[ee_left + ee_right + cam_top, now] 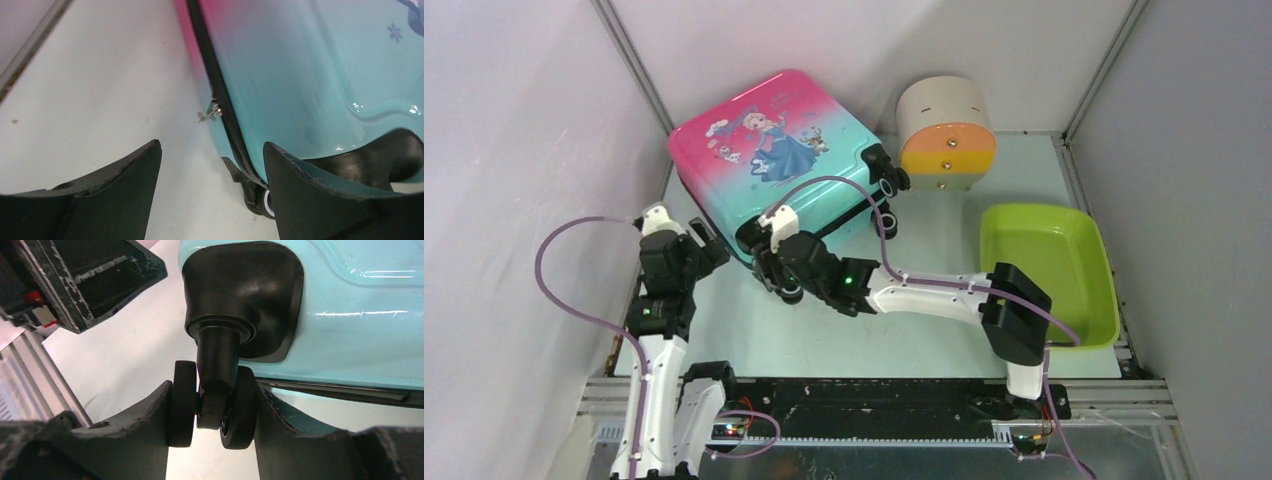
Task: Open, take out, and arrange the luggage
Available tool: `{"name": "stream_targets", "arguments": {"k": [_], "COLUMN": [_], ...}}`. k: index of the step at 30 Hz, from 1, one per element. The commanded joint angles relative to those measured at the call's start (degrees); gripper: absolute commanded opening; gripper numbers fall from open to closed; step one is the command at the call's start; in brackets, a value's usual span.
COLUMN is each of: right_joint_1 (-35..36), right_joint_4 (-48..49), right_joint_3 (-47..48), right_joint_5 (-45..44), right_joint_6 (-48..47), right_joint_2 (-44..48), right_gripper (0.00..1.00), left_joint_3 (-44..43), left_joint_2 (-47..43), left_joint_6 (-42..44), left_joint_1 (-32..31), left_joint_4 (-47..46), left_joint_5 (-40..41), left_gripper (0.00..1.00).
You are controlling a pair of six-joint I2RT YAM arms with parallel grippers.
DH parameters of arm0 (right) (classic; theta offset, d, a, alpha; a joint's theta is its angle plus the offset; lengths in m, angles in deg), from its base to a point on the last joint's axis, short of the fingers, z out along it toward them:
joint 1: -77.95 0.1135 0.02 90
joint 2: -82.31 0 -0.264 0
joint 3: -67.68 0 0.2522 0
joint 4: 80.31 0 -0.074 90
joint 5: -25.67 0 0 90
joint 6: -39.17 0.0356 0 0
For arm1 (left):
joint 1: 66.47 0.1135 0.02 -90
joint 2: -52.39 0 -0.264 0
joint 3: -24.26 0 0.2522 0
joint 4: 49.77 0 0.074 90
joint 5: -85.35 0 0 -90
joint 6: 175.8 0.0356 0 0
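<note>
Pale tabletop (754, 340) carries the closed suitcase (764, 140) at the back left, the right hand (214, 387) clenched on its near corner wheel (182, 405), the left hand (212, 144) released beside its edge.

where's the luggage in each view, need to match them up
top external: luggage at back centre-left, lying flat.
left wrist: right half, teal side.
right wrist: top right, wheel between the right gripper's jaws.
shared landmark: its black zipper trim.
</note>
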State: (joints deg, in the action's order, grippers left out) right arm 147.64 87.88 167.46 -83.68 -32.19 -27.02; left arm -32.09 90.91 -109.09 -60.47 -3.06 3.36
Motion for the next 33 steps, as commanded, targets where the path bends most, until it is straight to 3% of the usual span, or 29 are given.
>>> {"name": "stream_targets", "arguments": {"k": [1, 6, 8, 10, 12, 22, 27, 33], "right_joint_1": [-1.7, -2.7, -3.2, -3.9, -4.7, -5.6, -5.9, -6.0], "right_joint_4": [3.8, 1.8, 1.4, 1.3, 0.7, 0.3, 0.5, 2.0], "right_joint_3": [-4.1, -4.4, -4.7, -5.2, -5.2, -5.4, -5.5, -6.5], "right_joint_5": [4.3, 6.0, 6.4, 7.1, 8.0, 8.9, 8.6, 9.2], "right_joint_6": [-1.9, -1.2, -0.7, 0.0, 0.9, 1.2, 0.9, 1.2], "right_joint_2": [8.2, 9.7, 10.2, 10.6, 10.9, 12.4, 12.9, 13.1], "right_gripper": [0.08, 0.00, 0.00, 0.00, 0.00, 0.00, 0.00, 0.00], "left_joint_3": [3.6, 9.5, 11.6, 13.9, 15.8, 20.5, 22.6, 23.4], "left_joint_2": [-1.6, -3.2, -4.3, -5.4, -6.1, -1.6, 1.7, 4.5], "left_joint_6": [7.7, 14.0, 17.0, 21.9, 25.1, 33.7, 32.0, 31.7], "left_joint_1": [-1.9, -3.0, -3.1, -3.1, -3.1, -1.3, -0.2, 0.0], "left_joint_4": [-9.8, -15.2, -17.4, -19.3, -20.9, -29.9, -35.3, -39.7], "left_joint_5": [-11.1, -14.6, -15.9, -18.3, -19.4, -16.1, -21.6, -21.3], "left_gripper": [0.80, 0.71, 0.64, 0.49, 0.45, 0.45, 0.40, 0.36]}}
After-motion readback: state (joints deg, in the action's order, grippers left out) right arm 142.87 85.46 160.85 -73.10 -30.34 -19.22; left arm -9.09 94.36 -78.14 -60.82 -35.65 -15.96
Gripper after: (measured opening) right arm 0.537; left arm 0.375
